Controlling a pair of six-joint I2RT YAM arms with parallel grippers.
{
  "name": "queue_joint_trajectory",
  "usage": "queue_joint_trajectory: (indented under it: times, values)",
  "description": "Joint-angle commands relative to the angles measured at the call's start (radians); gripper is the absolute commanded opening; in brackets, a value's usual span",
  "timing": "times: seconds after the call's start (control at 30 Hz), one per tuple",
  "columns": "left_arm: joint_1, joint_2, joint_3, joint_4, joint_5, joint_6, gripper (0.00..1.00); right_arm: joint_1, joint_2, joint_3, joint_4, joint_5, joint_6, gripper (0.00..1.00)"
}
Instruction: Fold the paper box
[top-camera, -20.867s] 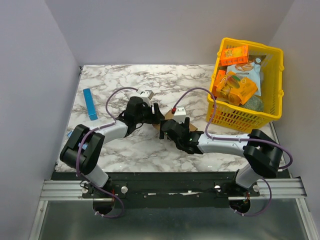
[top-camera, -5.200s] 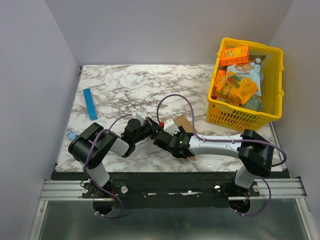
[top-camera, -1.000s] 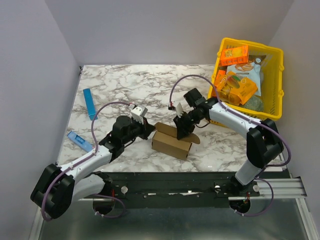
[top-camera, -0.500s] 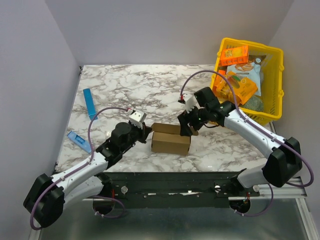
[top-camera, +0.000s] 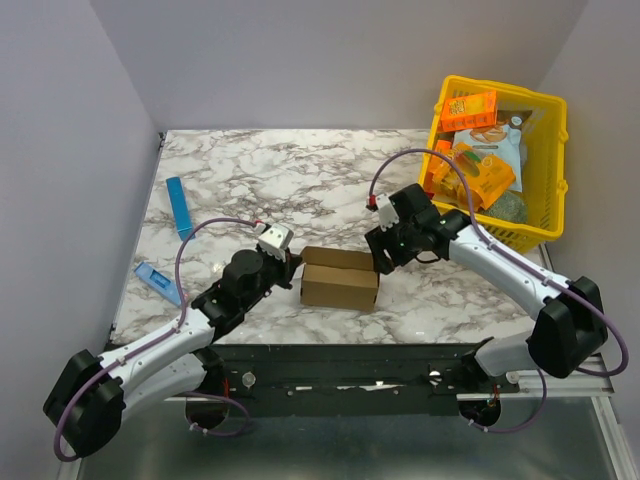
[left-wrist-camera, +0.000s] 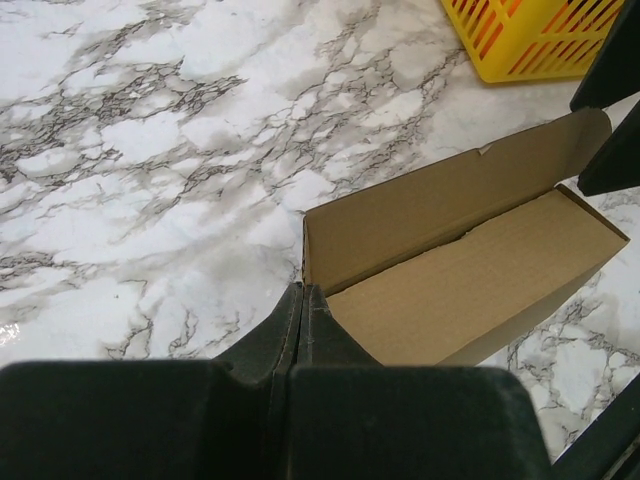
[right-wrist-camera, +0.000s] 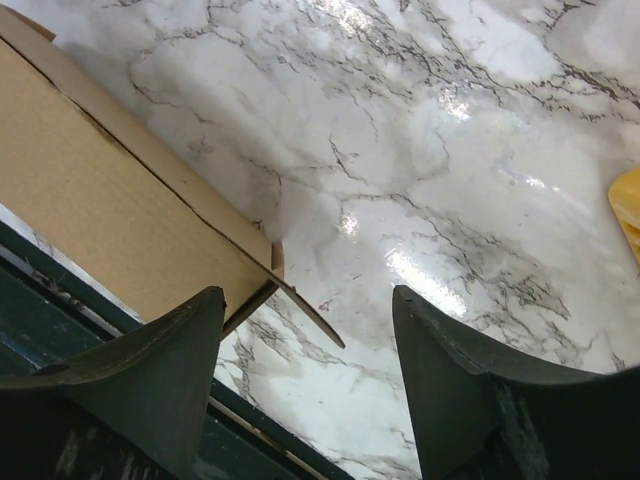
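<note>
The paper box (top-camera: 340, 281) is a plain brown carton lying on its side near the table's front edge. In the left wrist view the paper box (left-wrist-camera: 480, 275) has its long lid panel standing up along the far edge, with a thin gap along the seam. My left gripper (top-camera: 294, 269) is shut with a thin end flap between its fingers, and its tips (left-wrist-camera: 303, 292) touch the box's left end corner. My right gripper (top-camera: 381, 258) stands open at the box's right end. In the right wrist view a thin end flap (right-wrist-camera: 312, 312) sticks out between the open fingers (right-wrist-camera: 175, 355).
A yellow basket (top-camera: 543, 110) full of orange snack packs stands at the back right, close behind the right arm. A slim blue bar (top-camera: 180, 208) and a smaller blue item (top-camera: 158, 280) lie at the left. The dark front rail (right-wrist-camera: 60, 300) runs just in front of the box.
The box has turned square to the table edge and its long lid panel is raised. My right gripper moved from over the box to its right end. The left gripper stayed at the left end.
</note>
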Motion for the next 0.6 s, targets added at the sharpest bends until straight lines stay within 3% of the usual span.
queue_joint_trajectory:
  times: [0.0, 0.23, 0.27, 0.33, 0.47, 0.57]
  values:
    - [-0.014, -0.016, -0.001, 0.003, -0.047, 0.025, 0.0, -0.004, -0.048, -0.016, 0.003, 0.056, 0.016, 0.65]
    - [-0.024, -0.023, -0.001, 0.003, -0.06, 0.028, 0.0, -0.004, -0.045, -0.026, 0.004, 0.019, 0.018, 0.35]
    - [-0.025, -0.025, -0.004, 0.003, -0.062, 0.03, 0.0, -0.004, -0.043, -0.027, 0.003, 0.013, 0.016, 0.24]
    - [-0.028, -0.028, -0.006, 0.003, -0.066, 0.028, 0.0, -0.004, -0.04, -0.032, 0.009, 0.004, 0.016, 0.13]
    - [-0.031, -0.039, -0.015, 0.004, -0.091, 0.019, 0.0, -0.004, -0.049, -0.033, 0.015, -0.003, 0.051, 0.02]
    - [-0.04, -0.053, -0.03, 0.015, -0.125, 0.0, 0.0, -0.004, -0.066, -0.02, 0.014, 0.022, 0.117, 0.01]
